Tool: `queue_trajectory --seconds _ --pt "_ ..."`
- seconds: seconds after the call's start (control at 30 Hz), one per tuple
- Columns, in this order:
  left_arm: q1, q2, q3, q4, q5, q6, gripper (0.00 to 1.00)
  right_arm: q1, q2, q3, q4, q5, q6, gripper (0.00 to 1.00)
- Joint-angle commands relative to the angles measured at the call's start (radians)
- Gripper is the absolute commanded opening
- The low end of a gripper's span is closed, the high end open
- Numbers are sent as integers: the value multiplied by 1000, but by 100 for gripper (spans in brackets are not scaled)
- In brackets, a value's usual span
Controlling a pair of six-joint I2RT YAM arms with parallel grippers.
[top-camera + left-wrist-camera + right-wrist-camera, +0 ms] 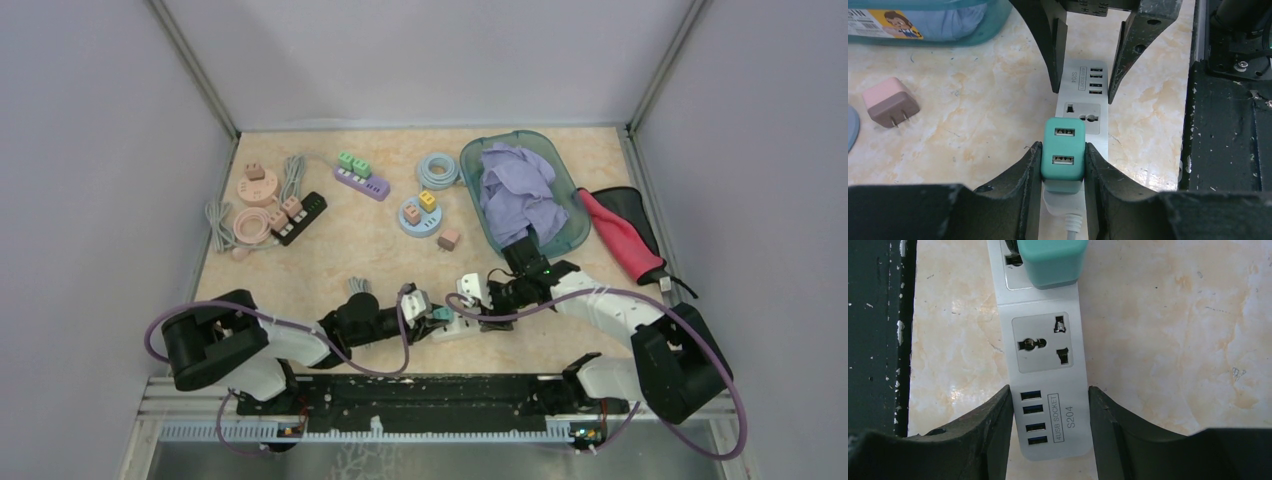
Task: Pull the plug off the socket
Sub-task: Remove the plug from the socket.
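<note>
At the table's 6 o'clock edge, the right gripper is clamping the white power strip to anchor it, while the left gripper is grasping the teal USB charger plug, seated at the strip's 9 o'clock end, apparently for extraction.

Counted: 3 pwr strips (white strip, black strip, purple strip); 2 round hubs (pink hub, blue hub); 1 teal plug; 1 loose pink plug; 1 bin; 1 cloth; 2 grippers (left gripper, right gripper).
</note>
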Motion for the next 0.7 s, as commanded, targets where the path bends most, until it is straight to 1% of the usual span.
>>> queue_trajectory --seconds 0.0,0.07,0.17,0.2,0.33,0.4,0.43,0.47,0.53,0.57,0.6,0.67 --pt "-13 -28 5 117 -51 65 1 -13 22 6 -51 111 19 0" --pt "-19 -13 44 56 -54 56 1 -13 24 6 -52 108 19 0" --pt "-19 24 141 -96 -81 1 1 -10 29 5 -50 107 19 0" --pt "-19 37 164 -120 -92 -21 1 -8 30 4 -48 110 20 0" --pt "-18 58 202 -143 -160 -141 1 -6 30 6 -40 123 29 0" --pt "-17 54 210 -148 -172 -160 1 -6 29 8 -27 138 44 0" --pt "-18 51 210 -145 -158 -147 1 -6 29 11 -24 146 53 4" --pt "-19 51 198 -122 -140 -130 1 -5 27 17 -23 148 60 12" --pt "-19 58 161 -32 -108 -91 1 -6 23 26 -30 141 71 31" --pt "-18 64 147 7 -91 -66 1 -6 19 29 -34 129 75 39" --pt "-19 72 133 38 -76 -53 1 -6 15 30 -39 117 76 46" --pt "-19 94 119 90 -38 -33 1 -6 4 32 -35 96 86 54"
